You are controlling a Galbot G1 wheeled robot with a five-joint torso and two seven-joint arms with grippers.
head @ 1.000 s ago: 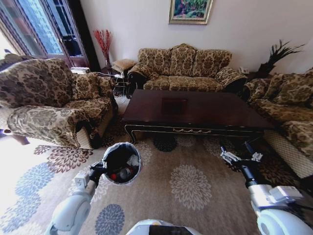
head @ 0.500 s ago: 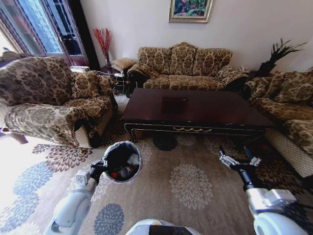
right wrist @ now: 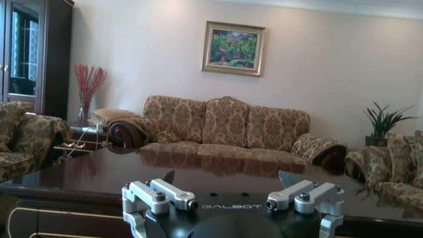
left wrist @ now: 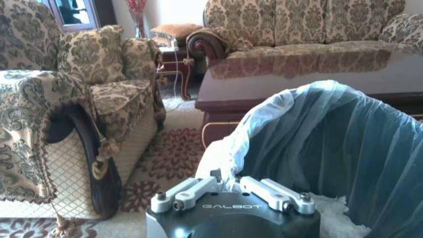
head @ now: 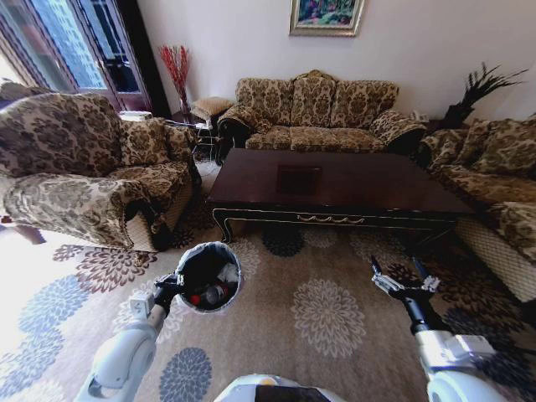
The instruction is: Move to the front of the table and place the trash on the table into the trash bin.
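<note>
Head view puts the large rectangular coffee table of dark glossy wood [head: 335,186], with its gold ornament on the front apron, straight ahead of me across the flowered carpet [head: 322,314], its long axis running across my line of sight. My right gripper [head: 400,277] hangs in the air well short of the table's front edge, released, its two fingers spread apart, aimed toward the table's right half; it is the nearer of my two to the tabletop. My left gripper [head: 167,289] is clenched on the rim of the small round trash bin [head: 209,277], lined with a thin greyish plastic bag folded over its rim, which I hold low at my left side, near the table's front left corner but apart from it. Inside the bin I can see the trash: a clear bottle with a red cap [head: 210,296] and crumpled white paper [head: 228,274] lying against the dark interior. From the left wrist view the bag's folds [left wrist: 330,148] rise right beside my fingers, white wads at the bottom. On the tabletop itself I can make out no litter, so I judge the clearing largely done.
</note>
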